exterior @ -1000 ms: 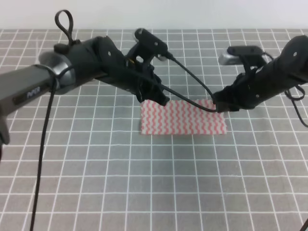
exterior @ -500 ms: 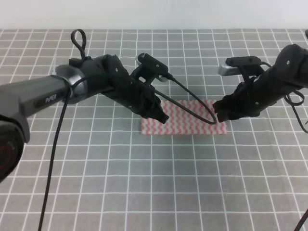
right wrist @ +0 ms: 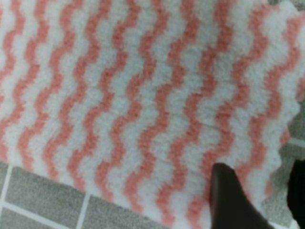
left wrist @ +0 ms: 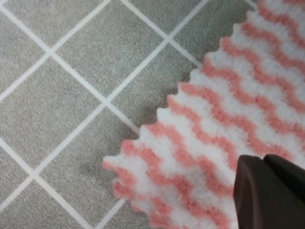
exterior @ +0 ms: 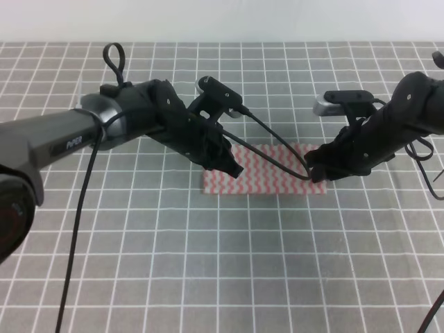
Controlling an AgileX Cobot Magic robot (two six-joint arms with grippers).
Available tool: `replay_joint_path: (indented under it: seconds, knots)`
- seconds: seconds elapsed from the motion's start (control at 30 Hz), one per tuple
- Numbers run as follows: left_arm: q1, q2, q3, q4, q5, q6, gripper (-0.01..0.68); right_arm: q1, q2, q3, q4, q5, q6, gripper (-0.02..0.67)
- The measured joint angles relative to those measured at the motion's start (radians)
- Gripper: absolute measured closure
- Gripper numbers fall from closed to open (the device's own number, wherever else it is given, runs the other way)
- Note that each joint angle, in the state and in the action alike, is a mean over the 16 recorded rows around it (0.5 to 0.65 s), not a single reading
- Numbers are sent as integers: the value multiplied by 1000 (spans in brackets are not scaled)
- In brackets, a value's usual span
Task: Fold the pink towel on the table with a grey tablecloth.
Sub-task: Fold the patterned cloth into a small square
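While the pink towel [exterior: 267, 172] lies flat as a wide strip on the table with a grey tablecloth [exterior: 222, 263], it is met at each end by a claw. The left gripper [exterior: 232, 168] is set down on the towel's left end; two dark tips are seen side by side in the left wrist view, closed or nearly closed. The right gripper [exterior: 316, 173] is set at the right end, and its two fingers [right wrist: 228, 198] are seen spread apart over the scalloped edge.
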State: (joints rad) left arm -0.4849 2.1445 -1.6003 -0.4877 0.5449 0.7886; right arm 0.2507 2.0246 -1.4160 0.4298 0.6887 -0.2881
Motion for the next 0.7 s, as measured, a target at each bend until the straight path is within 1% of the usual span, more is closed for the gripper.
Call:
replay_joint_path:
  seconds: [0.33, 0.7]
  knots:
    - [0, 20, 0, 0, 11, 0, 673, 0, 15, 0, 19, -4, 1, 400]
    - [0, 32, 0, 0, 19, -1, 673, 0, 16, 0, 48, -6, 0, 445]
